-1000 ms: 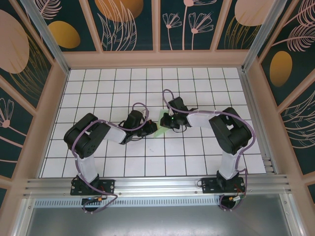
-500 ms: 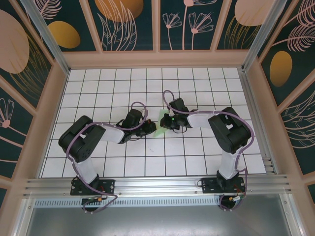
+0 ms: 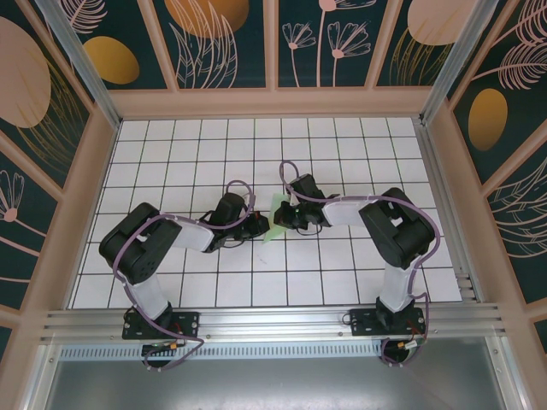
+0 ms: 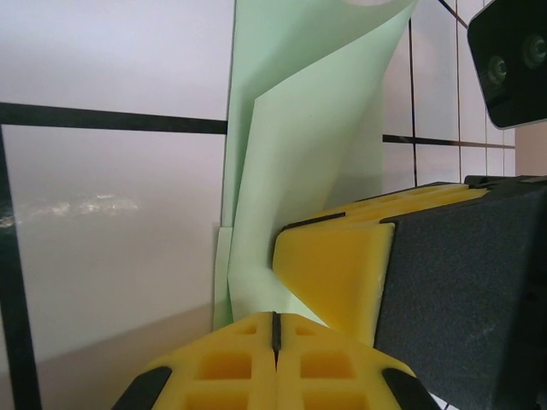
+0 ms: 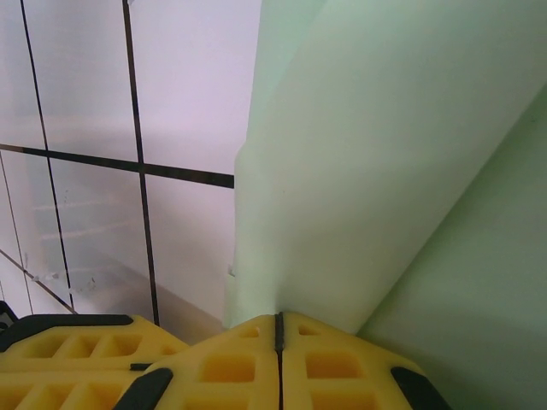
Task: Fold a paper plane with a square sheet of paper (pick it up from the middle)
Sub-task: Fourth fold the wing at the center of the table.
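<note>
The tiled table carries both arms. The left arm and right arm reach inward and meet near the table centre. The sheet of paper, pale green and partly folded, stands up from the tiles between the two wrists. The right gripper has its fingers closed, pinching the sheet at its lower edge. The left gripper has its fingers closed, tips touching the sheet; whether it pinches the sheet cannot be told.
</note>
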Robot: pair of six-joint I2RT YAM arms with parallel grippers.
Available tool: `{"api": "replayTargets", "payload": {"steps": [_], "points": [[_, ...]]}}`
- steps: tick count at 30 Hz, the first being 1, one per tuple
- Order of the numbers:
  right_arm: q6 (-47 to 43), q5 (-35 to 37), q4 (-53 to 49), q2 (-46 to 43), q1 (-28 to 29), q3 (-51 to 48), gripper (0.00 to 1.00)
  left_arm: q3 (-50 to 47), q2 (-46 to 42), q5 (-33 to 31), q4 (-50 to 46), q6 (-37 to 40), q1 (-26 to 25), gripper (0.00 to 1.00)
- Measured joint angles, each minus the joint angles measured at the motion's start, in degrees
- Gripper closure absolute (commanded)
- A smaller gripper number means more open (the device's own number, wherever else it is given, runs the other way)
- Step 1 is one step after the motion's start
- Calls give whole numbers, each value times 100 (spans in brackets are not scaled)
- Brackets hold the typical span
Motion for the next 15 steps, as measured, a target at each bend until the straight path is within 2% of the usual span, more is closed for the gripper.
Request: {"api": "replayTargets", "payload": {"steps": [15], "points": [[0,-87,-20,0,11,2,93,166,96,-76,-417,291,-11,97]]}}
